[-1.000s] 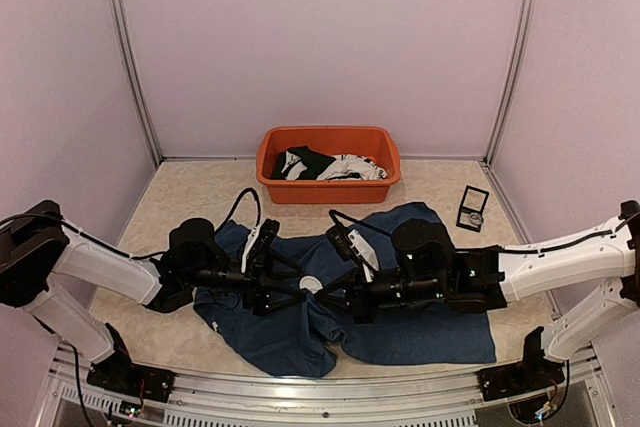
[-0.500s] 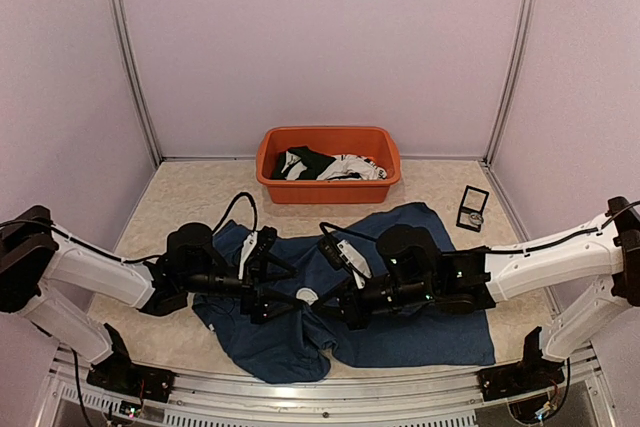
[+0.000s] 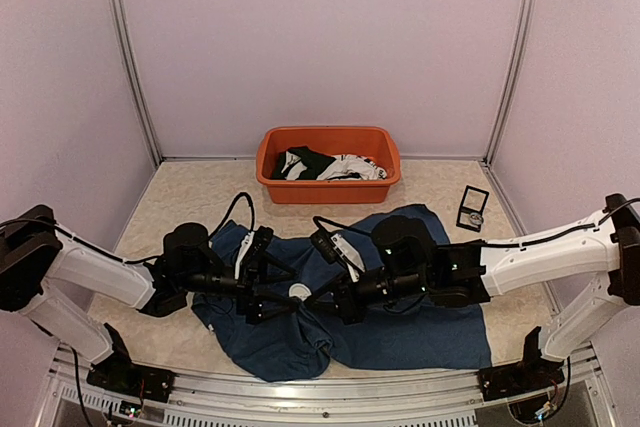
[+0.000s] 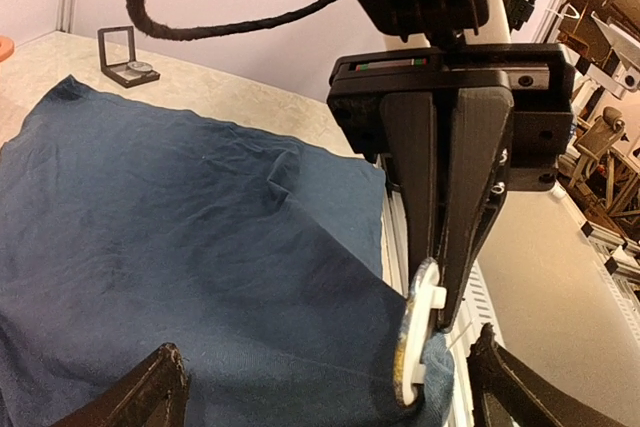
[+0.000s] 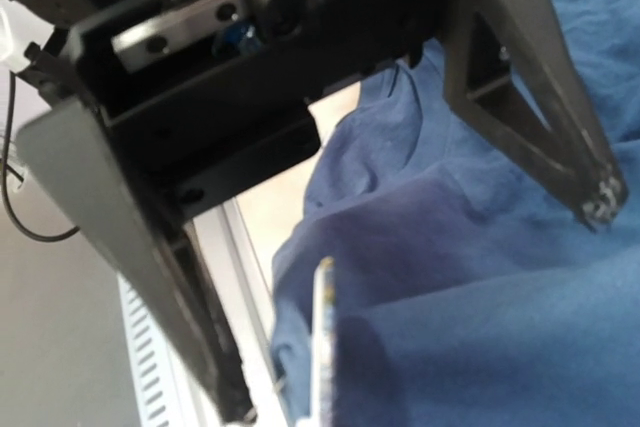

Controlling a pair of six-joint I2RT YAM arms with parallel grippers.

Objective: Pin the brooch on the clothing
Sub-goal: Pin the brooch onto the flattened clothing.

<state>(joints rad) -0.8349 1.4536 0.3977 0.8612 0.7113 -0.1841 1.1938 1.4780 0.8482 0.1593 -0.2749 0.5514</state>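
Pinning step, I'd say: right end effector (image 4: 447,299) is clamping the white brooch (image 4: 418,335) against a fold of the navy T-shirt (image 4: 180,217) on the bench (image 3: 180,197), left end effector (image 3: 268,294) is hanging wide apart beside it, probably needing to steady that fold next.

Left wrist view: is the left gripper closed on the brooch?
No, the left gripper stands wide open, fingers at the frame's bottom corners, while the shut right gripper pinches the white brooch.
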